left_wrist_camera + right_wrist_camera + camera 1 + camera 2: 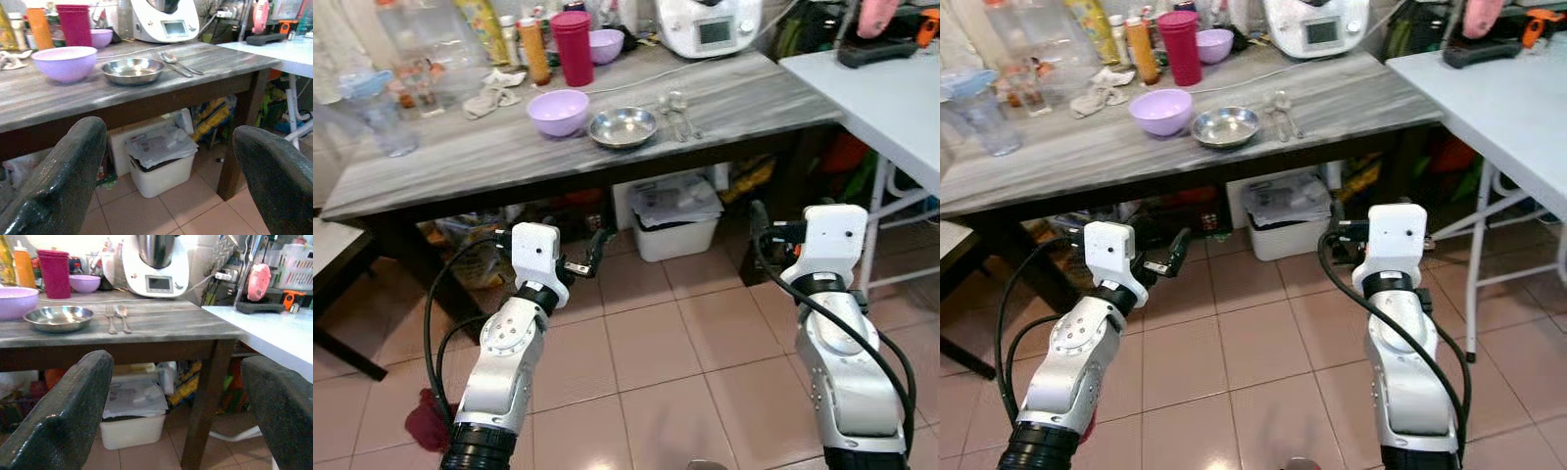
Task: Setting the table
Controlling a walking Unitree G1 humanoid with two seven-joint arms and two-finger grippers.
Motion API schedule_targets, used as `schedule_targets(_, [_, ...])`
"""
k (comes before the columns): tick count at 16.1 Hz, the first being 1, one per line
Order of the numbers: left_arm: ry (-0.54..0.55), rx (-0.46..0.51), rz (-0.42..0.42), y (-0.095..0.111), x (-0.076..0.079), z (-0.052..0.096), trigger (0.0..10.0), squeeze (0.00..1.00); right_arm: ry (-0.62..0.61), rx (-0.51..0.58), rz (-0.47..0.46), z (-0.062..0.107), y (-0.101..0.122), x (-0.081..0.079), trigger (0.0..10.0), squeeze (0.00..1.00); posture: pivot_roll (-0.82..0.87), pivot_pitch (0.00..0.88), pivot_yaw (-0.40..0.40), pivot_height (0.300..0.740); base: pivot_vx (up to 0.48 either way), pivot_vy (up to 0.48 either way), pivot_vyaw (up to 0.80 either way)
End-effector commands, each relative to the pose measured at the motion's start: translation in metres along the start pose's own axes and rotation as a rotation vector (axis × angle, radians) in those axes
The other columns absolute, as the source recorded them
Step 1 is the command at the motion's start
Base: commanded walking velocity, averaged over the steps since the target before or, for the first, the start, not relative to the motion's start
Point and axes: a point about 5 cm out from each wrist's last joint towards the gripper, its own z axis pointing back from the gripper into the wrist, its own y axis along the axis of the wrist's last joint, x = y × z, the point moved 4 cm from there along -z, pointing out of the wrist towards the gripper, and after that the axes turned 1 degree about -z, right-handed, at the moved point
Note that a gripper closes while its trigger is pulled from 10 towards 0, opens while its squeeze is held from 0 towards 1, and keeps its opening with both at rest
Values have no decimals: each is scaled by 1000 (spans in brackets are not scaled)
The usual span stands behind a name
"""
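Observation:
On the grey wooden table (460, 162) stand a lilac bowl (558, 111) and, right of it, a steel dish (623, 127). A spoon and fork (677, 116) lie just right of the dish. A red tumbler (573, 47) and a second lilac bowl (605, 44) are at the back. Both arms are raised in front of the table, higher than its top and over the tiled floor. My left gripper (166, 186) is open and holds nothing, with one black finger (596, 253) showing beside its wrist. My right gripper (176, 421) is likewise open and holds nothing, its finger (759, 223) pointing at the table's right leg.
A white kitchen machine (710, 24) stands at the table's back right, with bottles and clear containers (421, 49) at the back left. A white lidded bin (675, 220) sits under the table. A white folding table (891, 98) is on the right. A red cloth (429, 421) lies on the floor.

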Motion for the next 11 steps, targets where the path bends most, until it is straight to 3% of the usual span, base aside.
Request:
schedule_targets(1, [-12,15,4,3,4,-4,10000,0,8,-6,-4,-1,-1,-2,10000,0,-250,104,84,740,0,-405,0])
schedule_targets(5, [-23,3,8,-4,9,-1,10000,0,10,-3,-52,-1,-3,-8,10000,0,-249,107,94,740,0,-420,0])
schedule_targets(11, [-9,-2,-4,-5,2,-1,10000,0,9,-1,-34,0,-6,-14,10000,0,-234,110,108,740,0,-480,78])
